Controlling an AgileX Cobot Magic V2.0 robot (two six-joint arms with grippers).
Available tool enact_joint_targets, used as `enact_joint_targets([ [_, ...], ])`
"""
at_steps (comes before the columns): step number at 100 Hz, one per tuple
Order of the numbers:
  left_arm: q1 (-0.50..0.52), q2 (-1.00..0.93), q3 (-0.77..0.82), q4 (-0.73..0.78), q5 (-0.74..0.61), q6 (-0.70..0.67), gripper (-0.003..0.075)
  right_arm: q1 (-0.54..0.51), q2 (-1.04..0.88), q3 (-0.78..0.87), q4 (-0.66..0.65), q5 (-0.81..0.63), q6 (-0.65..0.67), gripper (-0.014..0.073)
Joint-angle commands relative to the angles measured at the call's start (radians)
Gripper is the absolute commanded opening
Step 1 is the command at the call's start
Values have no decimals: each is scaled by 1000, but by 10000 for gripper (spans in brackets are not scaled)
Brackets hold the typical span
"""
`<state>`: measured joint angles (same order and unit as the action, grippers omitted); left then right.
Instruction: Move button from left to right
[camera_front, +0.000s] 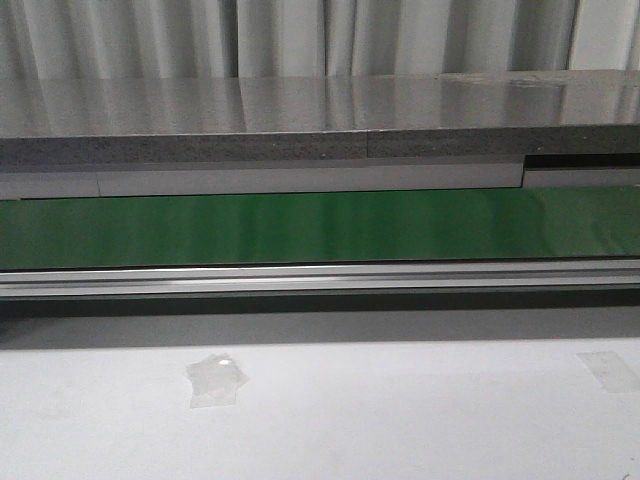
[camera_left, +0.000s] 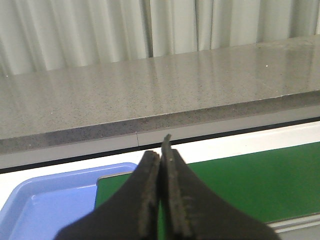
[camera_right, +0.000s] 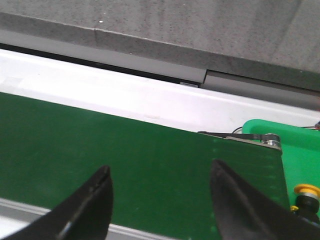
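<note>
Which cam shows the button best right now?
Right wrist view: the button's yellow cap peeks out in the green tray beside the right gripper, partly cut off. Front and left wrist views show no button.

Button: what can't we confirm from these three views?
- Button: only its yellow cap and a bit of black body show in the right wrist view, cut by the edge and the right tool finger; absent from the other views.
- Green tray: only a corner shows; contents unclear.
- Blue tray: partly behind the shut left tool.
- Front view: neither arm nor tray appears.
</note>
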<state>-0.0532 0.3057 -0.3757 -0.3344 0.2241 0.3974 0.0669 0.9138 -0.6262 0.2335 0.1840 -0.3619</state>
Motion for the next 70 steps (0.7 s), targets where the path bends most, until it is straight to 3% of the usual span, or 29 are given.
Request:
enact_joint_targets([
  [1,-8,6,-29,-13,-78,-2,-20,29,-104,51,10,-110,-8,436],
  [40,-8,6,-29,-13,-78,-2,-20,58,-477,211,64,-18,-7,436],
  [61,-8,6,-29,-13,-78,-2,-20,58,-529,211,64,20,-7,430],
  [70,-8,6,-29,-13,-78,-2,-20,58,-529,211,64,22,-7,373],
])
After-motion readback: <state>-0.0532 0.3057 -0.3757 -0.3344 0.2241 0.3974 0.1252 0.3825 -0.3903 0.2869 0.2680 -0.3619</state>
